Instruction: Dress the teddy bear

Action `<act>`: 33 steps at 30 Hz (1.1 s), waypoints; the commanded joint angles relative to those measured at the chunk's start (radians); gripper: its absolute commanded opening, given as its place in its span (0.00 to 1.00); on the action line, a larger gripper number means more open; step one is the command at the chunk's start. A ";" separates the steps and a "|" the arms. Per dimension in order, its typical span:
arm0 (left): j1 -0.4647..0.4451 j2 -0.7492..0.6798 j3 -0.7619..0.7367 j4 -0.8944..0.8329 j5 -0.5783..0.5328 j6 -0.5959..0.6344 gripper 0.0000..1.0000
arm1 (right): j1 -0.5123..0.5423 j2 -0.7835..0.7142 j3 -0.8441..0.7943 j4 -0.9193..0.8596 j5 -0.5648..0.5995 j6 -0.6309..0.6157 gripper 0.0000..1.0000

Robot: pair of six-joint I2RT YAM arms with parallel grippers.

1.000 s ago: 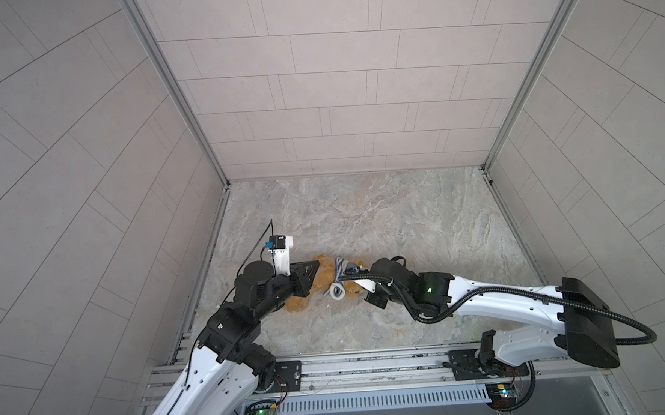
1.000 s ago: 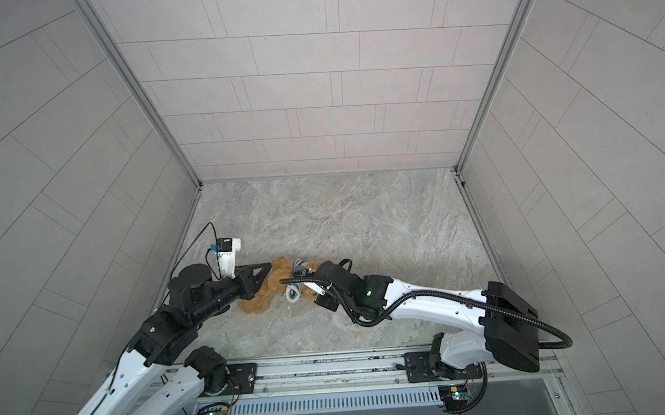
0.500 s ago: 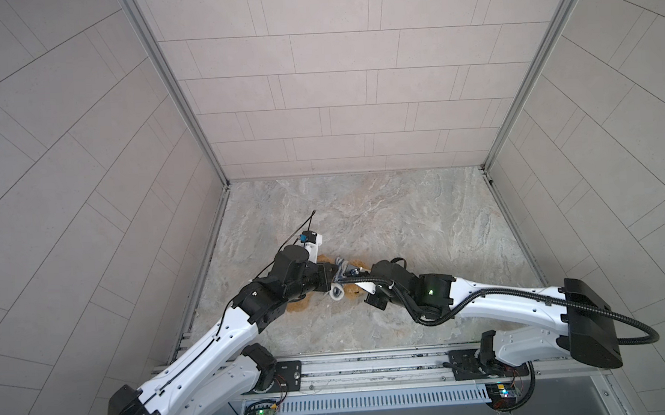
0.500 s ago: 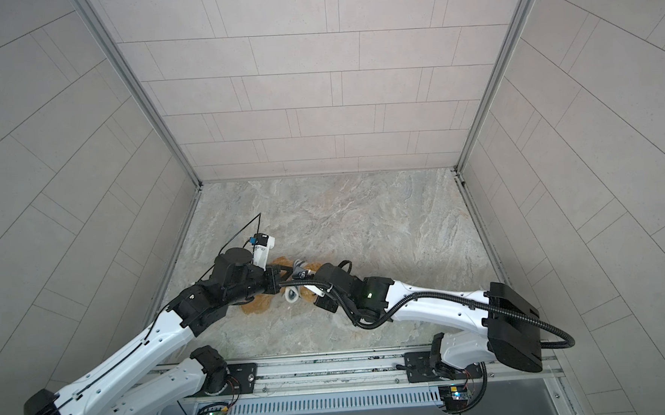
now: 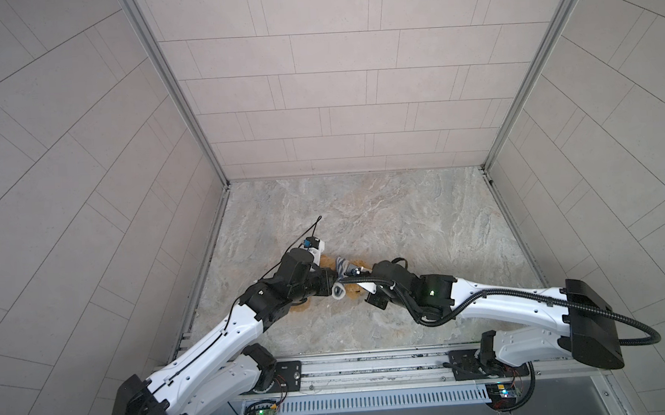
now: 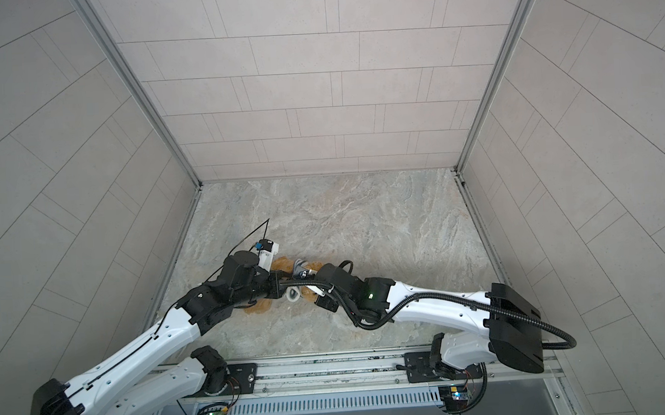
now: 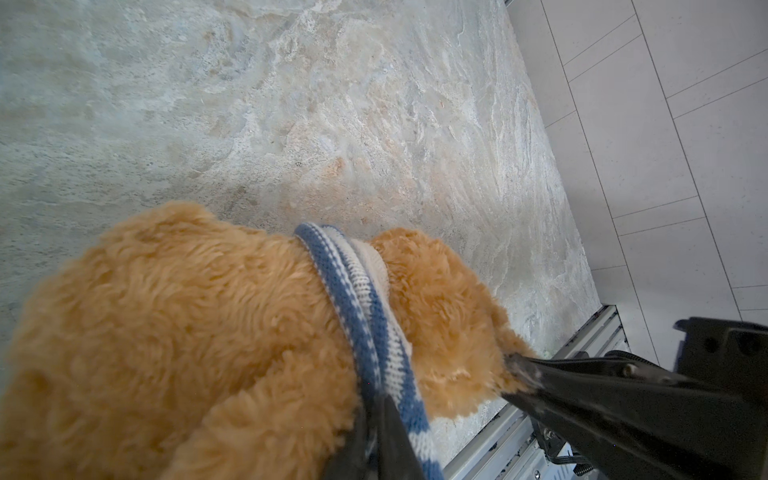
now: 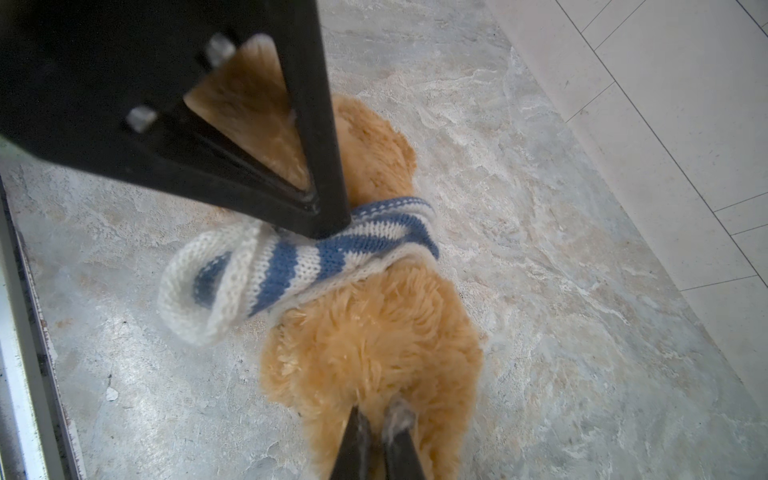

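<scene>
A robot lab test cell, not a home or shop. In both top views, plain tiled panel walls (image 5: 324,80) box in three sides and meet at bare metal corner posts (image 5: 172,88). They enclose a stone-look tabletop (image 5: 382,213). Along the lower edge runs an aluminium rail (image 5: 370,366) with two white-and-black arms (image 5: 213,339) bolted to it. Below the rail are a vent grille (image 5: 372,400), exposed circuit boards (image 5: 261,413) with lit LEDs, and loose cabling (image 5: 642,340) at the lower right.
</scene>
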 commanded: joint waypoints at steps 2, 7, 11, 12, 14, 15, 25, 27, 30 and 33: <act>0.028 -0.003 -0.039 0.008 -0.010 0.005 0.21 | 0.010 -0.021 -0.017 0.024 0.020 0.000 0.00; 0.050 -0.013 -0.053 0.004 -0.010 0.014 0.23 | 0.016 -0.019 -0.020 0.027 0.024 0.002 0.00; 0.050 0.008 -0.063 0.024 -0.010 0.017 0.19 | 0.021 -0.011 -0.015 0.035 0.024 -0.001 0.00; 0.050 0.017 -0.067 0.033 -0.010 0.015 0.18 | 0.023 -0.008 -0.014 0.035 0.027 -0.004 0.00; 0.050 0.036 -0.071 0.051 -0.010 0.017 0.19 | 0.028 -0.003 -0.010 0.035 0.030 -0.008 0.00; 0.050 0.047 -0.073 0.058 -0.010 0.017 0.20 | 0.031 -0.002 -0.008 0.035 0.030 -0.010 0.00; 0.045 0.104 -0.068 0.097 -0.010 0.036 0.25 | 0.041 0.005 -0.010 0.044 0.035 -0.012 0.00; 0.045 0.110 -0.069 0.099 -0.010 0.039 0.16 | 0.041 0.005 -0.011 0.044 0.036 -0.012 0.00; 0.046 0.105 -0.064 0.095 0.041 0.043 0.09 | 0.041 -0.002 -0.014 0.039 0.042 -0.012 0.00; 0.050 0.090 -0.061 0.082 0.031 0.046 0.05 | 0.041 -0.010 -0.018 0.028 0.056 -0.012 0.00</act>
